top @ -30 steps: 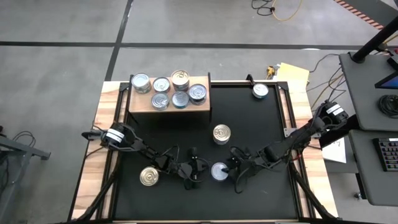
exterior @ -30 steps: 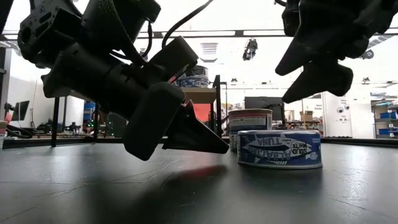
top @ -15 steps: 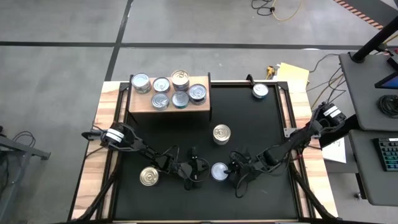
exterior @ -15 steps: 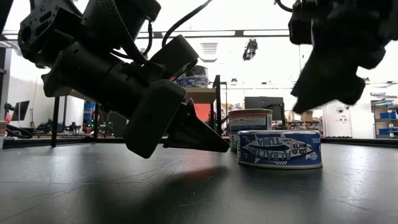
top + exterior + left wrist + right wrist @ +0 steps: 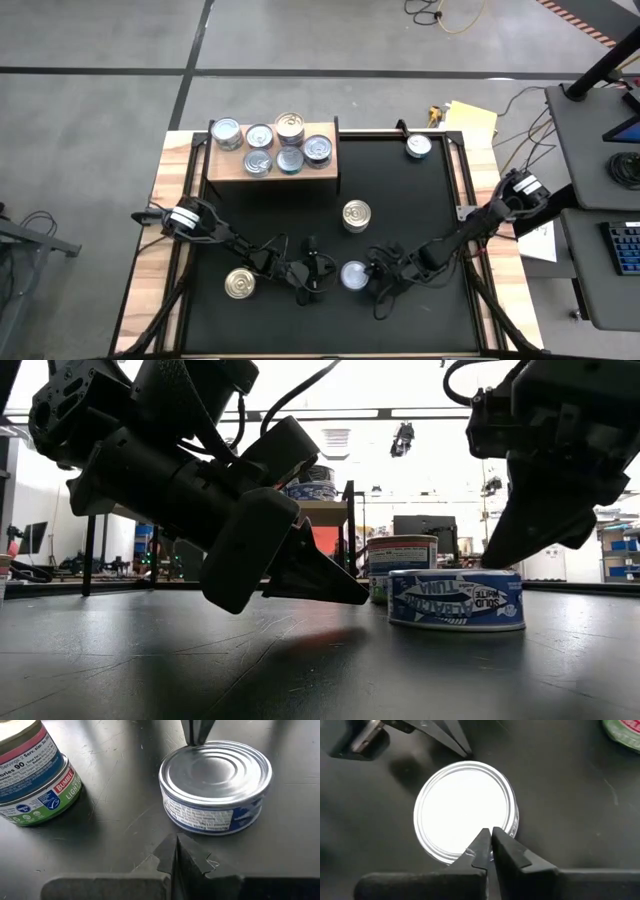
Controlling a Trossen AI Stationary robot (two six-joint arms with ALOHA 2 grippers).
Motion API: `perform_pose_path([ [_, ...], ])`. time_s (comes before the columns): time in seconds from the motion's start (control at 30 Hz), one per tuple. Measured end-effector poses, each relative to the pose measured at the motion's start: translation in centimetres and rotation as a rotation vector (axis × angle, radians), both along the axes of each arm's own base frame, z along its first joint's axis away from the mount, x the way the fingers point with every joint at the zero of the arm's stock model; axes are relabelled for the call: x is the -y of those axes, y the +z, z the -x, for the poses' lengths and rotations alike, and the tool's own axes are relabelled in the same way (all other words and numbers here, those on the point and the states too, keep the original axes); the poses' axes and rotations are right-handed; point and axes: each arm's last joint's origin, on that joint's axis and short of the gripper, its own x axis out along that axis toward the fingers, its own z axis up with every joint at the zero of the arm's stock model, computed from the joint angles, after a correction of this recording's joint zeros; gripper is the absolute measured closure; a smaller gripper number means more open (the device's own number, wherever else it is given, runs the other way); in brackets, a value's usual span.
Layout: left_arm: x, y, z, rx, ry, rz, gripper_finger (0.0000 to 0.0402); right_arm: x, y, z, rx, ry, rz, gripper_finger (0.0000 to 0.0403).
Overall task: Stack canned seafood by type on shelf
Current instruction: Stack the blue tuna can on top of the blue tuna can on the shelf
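A flat silver-topped tin with a blue-white label (image 5: pixel 353 274) sits on its base on the black table near the front, between my two grippers. My left gripper (image 5: pixel 322 278) is shut just to the tin's left, tips low over the table (image 5: pixel 176 840) and apart from the tin. My right gripper (image 5: pixel 487 832) is shut, its tips down on the tin's top at the right side. The wooden shelf (image 5: pixel 228 167) stands at the far left with several tins on its top. My right gripper's shut fingertips (image 5: pixel 196 735) rest on the tin's lid right at its rim (image 5: pixel 506 822), on the side toward the table's right. The fingers slant down from the right. The tin stays flat on the table.
A taller gold-topped can (image 5: pixel 357 215) stands just beyond the tin. Another gold-topped tin (image 5: pixel 240 284) lies near the front left, beside my left arm. A silver-topped tin (image 5: pixel 419 146) sits at the far right corner.
My right gripper has come down toward the silver-topped tin, tipped steeper and shut from wide open, so its tips now meet the lid's rim. The tin has slid a little along the table.
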Motion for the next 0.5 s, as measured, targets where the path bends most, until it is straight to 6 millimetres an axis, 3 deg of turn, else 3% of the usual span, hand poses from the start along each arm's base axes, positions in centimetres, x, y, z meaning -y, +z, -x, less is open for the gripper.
perform_pose_path([
  [0.5,0.3,0.7,0.6,-0.062,-0.007,-0.013,0.0401,-1.0,-1.2,1.1,-0.031,-0.002,0.124,0.0394],
])
